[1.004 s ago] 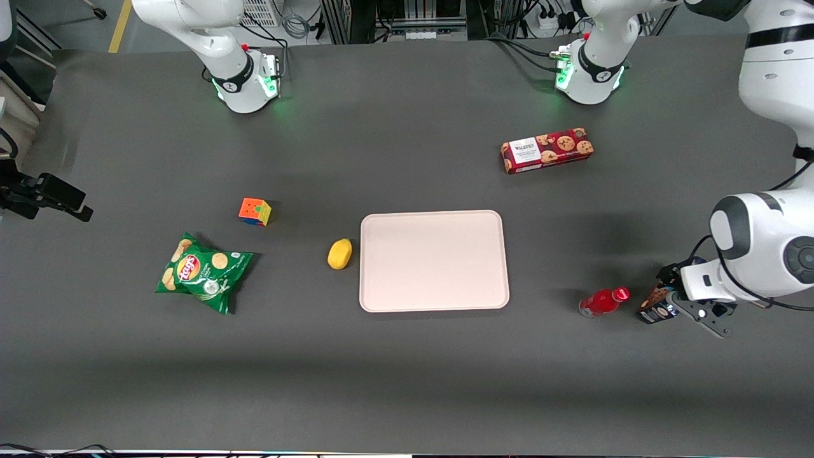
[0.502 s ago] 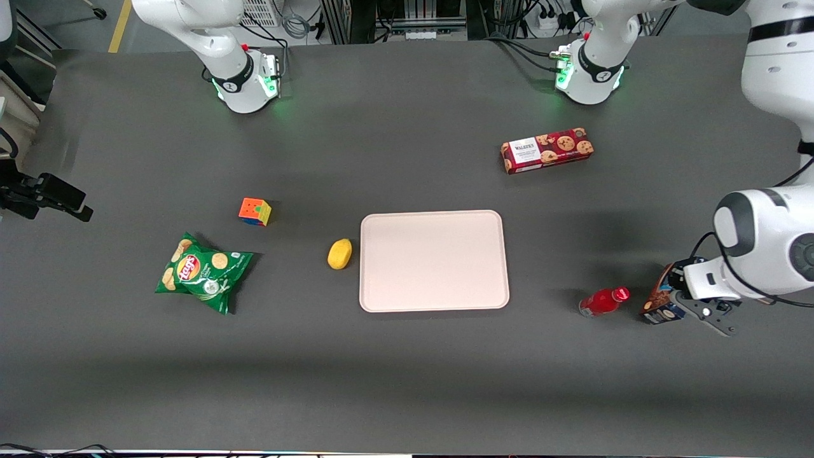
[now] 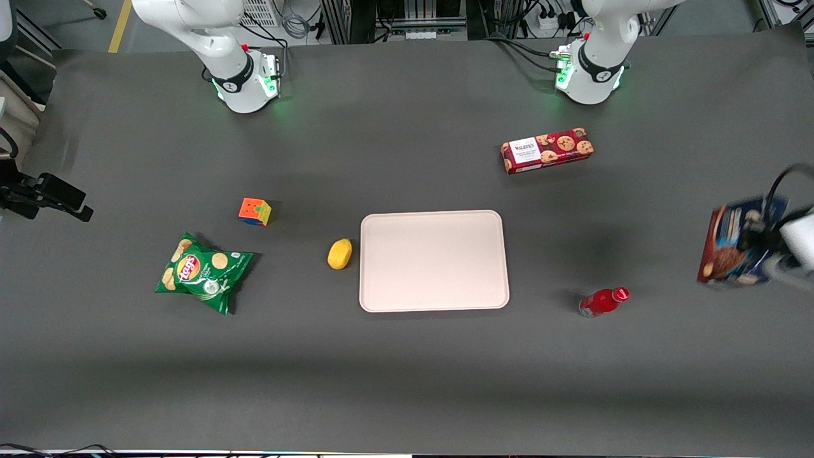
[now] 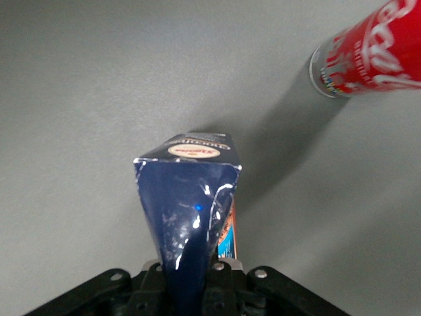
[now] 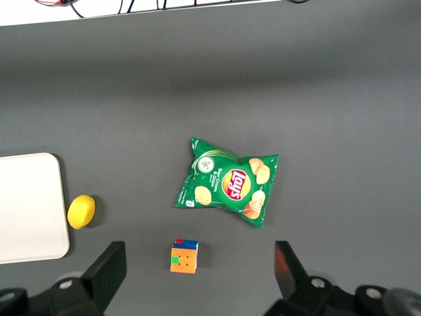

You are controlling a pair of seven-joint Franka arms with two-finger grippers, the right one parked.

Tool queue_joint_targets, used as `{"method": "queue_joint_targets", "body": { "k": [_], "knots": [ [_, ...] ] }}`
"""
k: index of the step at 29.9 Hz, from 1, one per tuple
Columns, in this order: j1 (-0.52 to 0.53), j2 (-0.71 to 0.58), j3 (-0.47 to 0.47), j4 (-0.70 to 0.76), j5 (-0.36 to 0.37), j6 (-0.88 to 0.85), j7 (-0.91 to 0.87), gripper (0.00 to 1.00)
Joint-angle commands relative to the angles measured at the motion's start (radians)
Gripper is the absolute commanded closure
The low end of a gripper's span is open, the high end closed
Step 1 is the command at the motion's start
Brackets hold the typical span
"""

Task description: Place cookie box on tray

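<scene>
One cookie box [image 3: 731,245], pinched by the gripper [image 3: 760,245] fingers, hangs above the table, well apart from one tray [image 3: 434,261].

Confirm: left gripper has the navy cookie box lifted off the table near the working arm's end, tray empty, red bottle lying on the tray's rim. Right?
Not quite. The red bottle is not on the tray; the front view shows it on the table, apart from the tray, toward the working arm's end. The rest holds: the gripper is shut on the cookie box, held above the table, and the tray is empty.
</scene>
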Motion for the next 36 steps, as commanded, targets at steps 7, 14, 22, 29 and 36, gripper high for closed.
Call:
{"method": "queue_joint_targets", "body": {
  "k": [7,14,22,29,36],
  "knots": [
    [-0.003,0.011,-0.360,0.145,-0.020,-0.216,-0.655,1.00],
    [-0.006,0.063,-0.515,0.046,-0.052,-0.057,-0.840,1.00],
    [-0.012,0.094,-0.577,-0.226,-0.020,0.282,-0.883,1.00],
    [-0.015,0.142,-0.578,-0.421,0.063,0.567,-0.886,1.00],
    [-0.029,0.251,-0.578,-0.502,0.204,0.753,-0.967,1.00]
  ]
}}
